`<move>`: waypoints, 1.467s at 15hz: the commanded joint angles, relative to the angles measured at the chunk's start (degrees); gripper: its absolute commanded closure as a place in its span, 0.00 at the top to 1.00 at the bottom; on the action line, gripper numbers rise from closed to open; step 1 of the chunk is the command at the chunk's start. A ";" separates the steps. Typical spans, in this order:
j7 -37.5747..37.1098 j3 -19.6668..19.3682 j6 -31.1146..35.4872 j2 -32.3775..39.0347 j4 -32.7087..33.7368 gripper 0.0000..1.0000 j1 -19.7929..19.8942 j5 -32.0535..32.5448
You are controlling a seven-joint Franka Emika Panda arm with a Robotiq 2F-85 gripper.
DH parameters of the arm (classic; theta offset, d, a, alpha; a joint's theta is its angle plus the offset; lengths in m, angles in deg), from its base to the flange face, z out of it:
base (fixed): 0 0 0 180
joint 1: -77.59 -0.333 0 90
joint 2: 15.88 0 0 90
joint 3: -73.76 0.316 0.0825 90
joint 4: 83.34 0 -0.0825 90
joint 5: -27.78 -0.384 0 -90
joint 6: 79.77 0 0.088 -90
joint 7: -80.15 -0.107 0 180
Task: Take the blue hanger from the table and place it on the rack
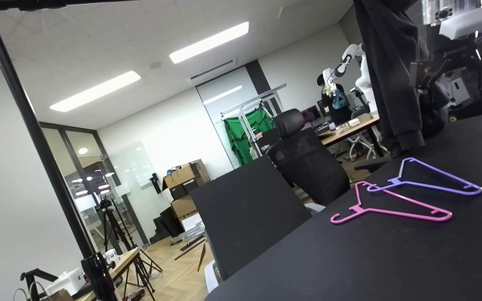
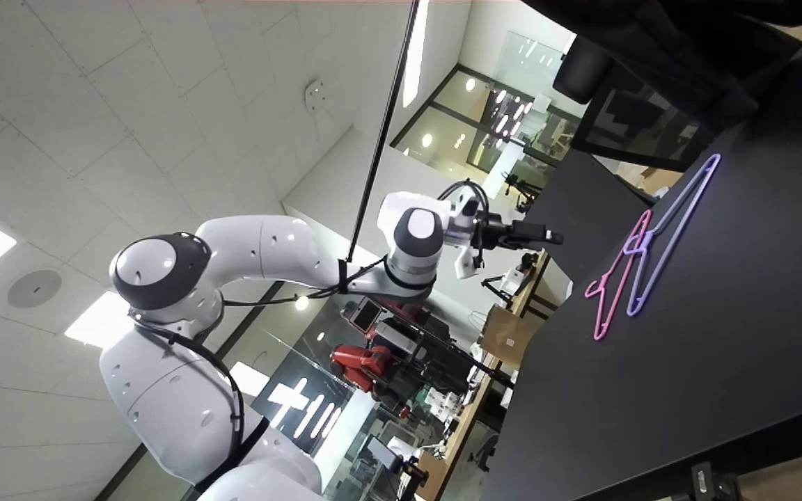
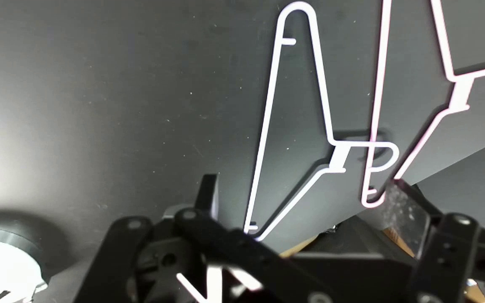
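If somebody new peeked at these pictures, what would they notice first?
Probably the big white robot arm, bent across an exterior view from its bottom edge. Next, the bright pink hanger and the blue hanger on the black table, the blue one's hook crossing the pink one.

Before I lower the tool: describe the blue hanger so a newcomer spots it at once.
Start with the large matte-black table. On it lies the blue hanger, a thin triangle with a small hook, which crosses the long bar of the bright pink hanger. Their shapes match, so go by colour: bluish-purple, not pink, in both exterior views.
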 commanded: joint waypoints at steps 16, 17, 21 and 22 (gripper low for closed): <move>17.52 -15.11 -14.08 29.08 30.41 1.00 -19.71 -21.52; 17.05 -15.88 -15.12 29.79 31.32 1.00 -20.27 -21.25; 17.69 -15.79 -13.31 29.46 29.61 1.00 -20.23 -22.24; 17.69 -15.87 -13.36 29.55 29.74 1.00 -20.31 -22.21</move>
